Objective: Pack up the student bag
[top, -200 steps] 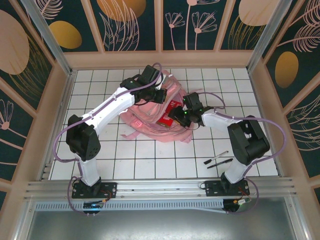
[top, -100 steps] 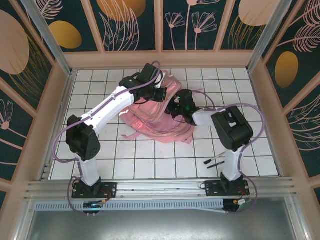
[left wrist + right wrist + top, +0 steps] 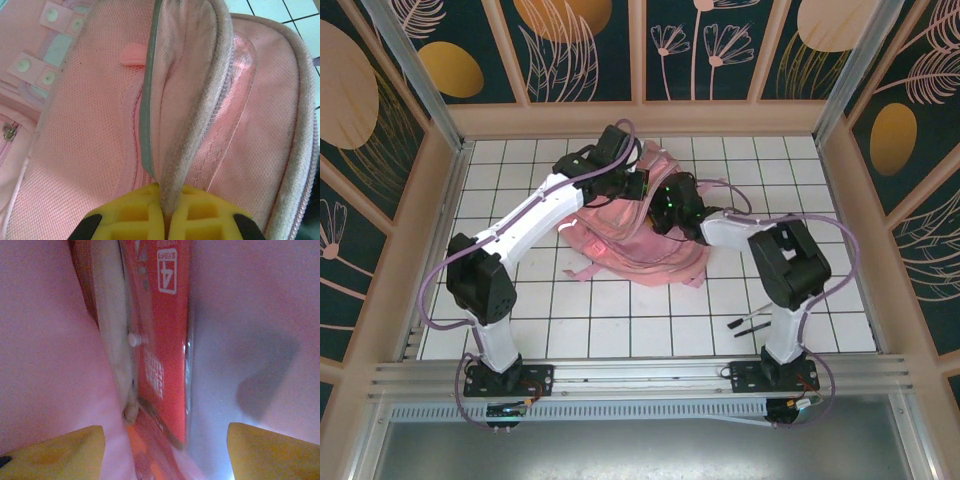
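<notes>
- One student bag (image 3: 642, 248) (pink) lies toward the table's (image 3: 620, 320) far edge.
- Its zip rim sits clamped in the left pincer (image 3: 163, 212).
- Inside it, the right pincer (image 3: 165, 450) stands apart, with a red book (image 3: 167, 340) ahead.

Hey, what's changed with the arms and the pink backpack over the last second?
The right gripper pushed the flat red packet deeper into the large pink fabric backpack, then opened and let it go. The left gripper stays shut on the backpack's opening edge.
</notes>
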Tool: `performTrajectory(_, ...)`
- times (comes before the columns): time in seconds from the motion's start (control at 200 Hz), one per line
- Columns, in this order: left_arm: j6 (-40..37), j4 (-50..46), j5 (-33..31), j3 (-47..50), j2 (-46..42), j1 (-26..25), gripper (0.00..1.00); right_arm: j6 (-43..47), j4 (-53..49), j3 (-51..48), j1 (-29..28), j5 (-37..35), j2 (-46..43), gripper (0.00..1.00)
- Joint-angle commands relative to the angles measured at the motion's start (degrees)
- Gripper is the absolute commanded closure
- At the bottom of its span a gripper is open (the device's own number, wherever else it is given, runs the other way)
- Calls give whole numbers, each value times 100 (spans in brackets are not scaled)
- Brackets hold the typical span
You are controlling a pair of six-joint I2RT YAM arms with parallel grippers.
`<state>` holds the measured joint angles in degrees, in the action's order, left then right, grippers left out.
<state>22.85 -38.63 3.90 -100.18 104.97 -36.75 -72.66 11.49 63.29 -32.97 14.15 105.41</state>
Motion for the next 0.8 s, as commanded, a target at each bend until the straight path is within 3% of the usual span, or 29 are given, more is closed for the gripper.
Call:
performTrajectory(0.0,170,548,-93,138,-270,73,100,455,-1269,-202,60,-187,-617,34)
performTrajectory(0.11,73,769,158,354,-270,113,100,721,-1574,-743,131,-178,-1304,34)
performTrajectory(0.19,-338,895,1060,364,-112,111,100,1105,-2076,-1061,448,-317,-1848,35)
performTrajectory(0.245,-595,702,1355,193,45,116,91,1342,-2452,-1285,629,-464,-2227,36)
performTrajectory(0.345,-882,655,585,87,-152,209,54,1703,-3067,-1683,1002,-805,-2915,36)
performTrajectory(0.365,-888,829,473,206,-287,262,40,1763,-3197,-1723,1098,-860,-3010,36)
performTrajectory(0.395,-836,1148,328,424,-519,361,7,1879,-3369,-1757,1254,-887,-3127,36)
performTrajectory(0.41,-801,1320,275,546,-611,410,2,1960,-3466,-1761,1313,-892,-3169,36)
performTrajectory(0.52,-552,1863,380,917,-992,880,1,2367,-3893,-1533,1532,-1023,-3314,36)
performTrajectory(0.641,-490,1743,247,891,-716,1175,1,2687,-3342,-1307,1275,-335,-3120,38)
performTrajectory(0.726,-500,1733,89,919,-43,1350,1,2677,-2791,-1208,1037,293,-2613,40)
performTrajectory(0.796,-459,1689,-162,864,435,1470,1,2650,-2477,-1096,853,360,-2190,48)
